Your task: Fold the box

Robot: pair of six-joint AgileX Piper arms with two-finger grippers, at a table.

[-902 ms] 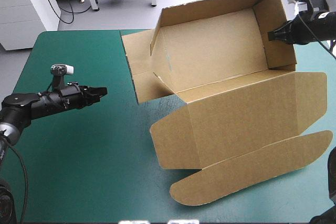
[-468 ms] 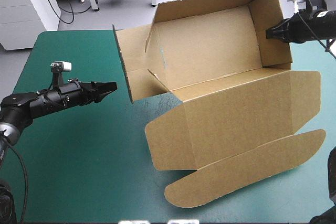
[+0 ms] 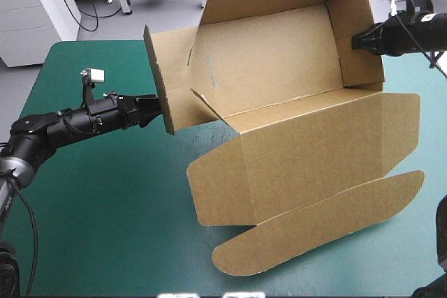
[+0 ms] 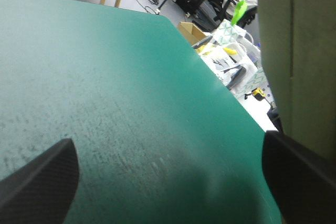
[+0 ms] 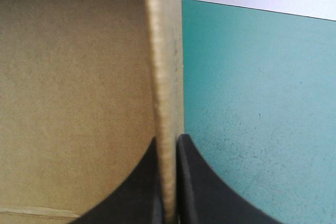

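Note:
The brown box (image 3: 272, 68) stands as an open tray at the table's far side. Its walls are raised and its lid (image 3: 307, 158) lies flat toward the front. My right gripper (image 3: 355, 42) is shut on the right end wall; in the right wrist view the gripper (image 5: 167, 182) pinches the board's edge (image 5: 164, 66). My left gripper (image 3: 155, 108) is open at the upright left end flap (image 3: 162, 78). In the left wrist view the gripper (image 4: 168, 182) has its fingers (image 4: 37, 182) wide apart, and the brown board (image 4: 299, 51) rises beside one of them.
The lid's rounded tuck flap (image 3: 314, 225) reaches toward the table's front edge. Bare teal-green cover (image 3: 105, 207) lies at the front left. The box's far wall overhangs the table's far edge.
My left gripper has opened and moved right, up to the left end flap. The box has shifted left, and that flap now stands more upright. The right gripper keeps its hold.

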